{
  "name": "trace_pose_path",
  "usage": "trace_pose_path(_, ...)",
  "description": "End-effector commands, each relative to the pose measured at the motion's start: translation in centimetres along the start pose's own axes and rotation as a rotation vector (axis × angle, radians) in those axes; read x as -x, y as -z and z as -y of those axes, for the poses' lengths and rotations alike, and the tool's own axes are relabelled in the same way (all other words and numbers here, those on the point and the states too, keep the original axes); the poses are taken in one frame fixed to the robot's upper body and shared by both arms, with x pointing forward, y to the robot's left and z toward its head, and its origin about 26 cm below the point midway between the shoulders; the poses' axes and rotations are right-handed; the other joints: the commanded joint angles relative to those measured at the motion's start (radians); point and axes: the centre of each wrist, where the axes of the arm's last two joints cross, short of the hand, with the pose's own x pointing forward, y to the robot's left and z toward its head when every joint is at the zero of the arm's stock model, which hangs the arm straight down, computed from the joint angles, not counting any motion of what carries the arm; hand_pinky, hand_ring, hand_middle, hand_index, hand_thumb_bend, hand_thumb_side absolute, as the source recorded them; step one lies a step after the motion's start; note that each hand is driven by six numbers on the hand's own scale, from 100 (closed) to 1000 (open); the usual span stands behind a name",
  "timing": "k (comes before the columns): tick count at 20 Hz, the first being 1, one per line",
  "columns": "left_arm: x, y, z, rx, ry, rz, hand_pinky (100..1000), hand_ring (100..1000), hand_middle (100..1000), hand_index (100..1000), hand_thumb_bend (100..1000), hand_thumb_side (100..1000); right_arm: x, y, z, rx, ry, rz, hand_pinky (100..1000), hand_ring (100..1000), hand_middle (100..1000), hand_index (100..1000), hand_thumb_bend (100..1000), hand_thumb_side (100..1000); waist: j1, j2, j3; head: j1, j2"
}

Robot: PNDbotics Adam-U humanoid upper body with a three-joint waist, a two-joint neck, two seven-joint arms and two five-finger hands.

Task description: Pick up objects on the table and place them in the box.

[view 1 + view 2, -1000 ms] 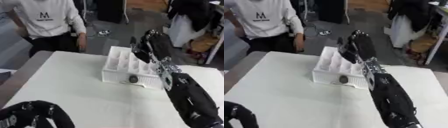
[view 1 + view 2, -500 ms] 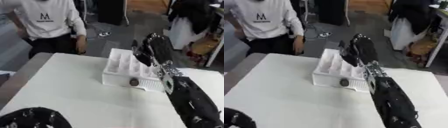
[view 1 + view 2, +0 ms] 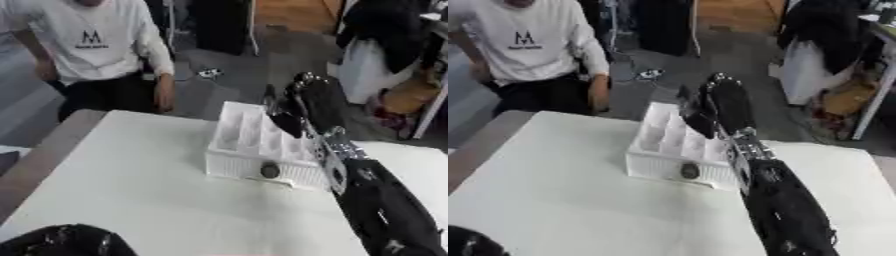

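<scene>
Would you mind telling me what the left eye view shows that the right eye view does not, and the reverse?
Only the left eye view shows a large part of the left hand, a black mass at the lower left edge; its fingers cannot be made out. Only the right eye view shows more bare table to the right of the right arm. Both share the white box with its divided compartments, a dark round mark on its near wall, and the right hand raised above the box's right end.

Grey floor [image 3: 227,70], wooden strip beyond
</scene>
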Motion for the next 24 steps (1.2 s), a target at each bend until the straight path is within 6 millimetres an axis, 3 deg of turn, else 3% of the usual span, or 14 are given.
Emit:
trace_pose_path(1, -0.63, 0.41, -0.62, 0.083, 0.060, 0.061, 544, 548, 741, 723, 491, 725, 1.05, 2.13, 2.00, 0.061, -0.039, -0.002, 100, 100, 100, 100, 100, 702, 0.007, -0.014, 0.002, -0.005, 0.002)
trace_pose_path(4, -0.64, 0.44, -0.65, 0.084, 0.062, 0.061, 543, 547, 741, 723, 490, 726, 1.20, 2.16, 2.05, 0.055, -0.054, -0.005, 100, 100, 100, 100, 100, 704, 0.007, -0.009, 0.003, -0.011, 0.001)
trace_pose_path(13, -0.74, 0.94, -0.96, 0.098, 0.078, 0.078, 541, 545, 741, 724, 488, 728, 1.82, 1.28, 1.52, -0.004, -0.121, -0.029, 100, 100, 100, 100, 100, 710, 0.003, 0.025, 0.027, -0.032, -0.043)
trace_pose_path(24, -0.73, 1.08, -0.98, 0.101, 0.081, 0.080, 539, 544, 740, 724, 486, 730, 2.03, 1.38, 1.79, 0.015, -0.161, -0.038, 100, 100, 100, 100, 100, 730, 0.001, 0.042, 0.036, -0.031, -0.059)
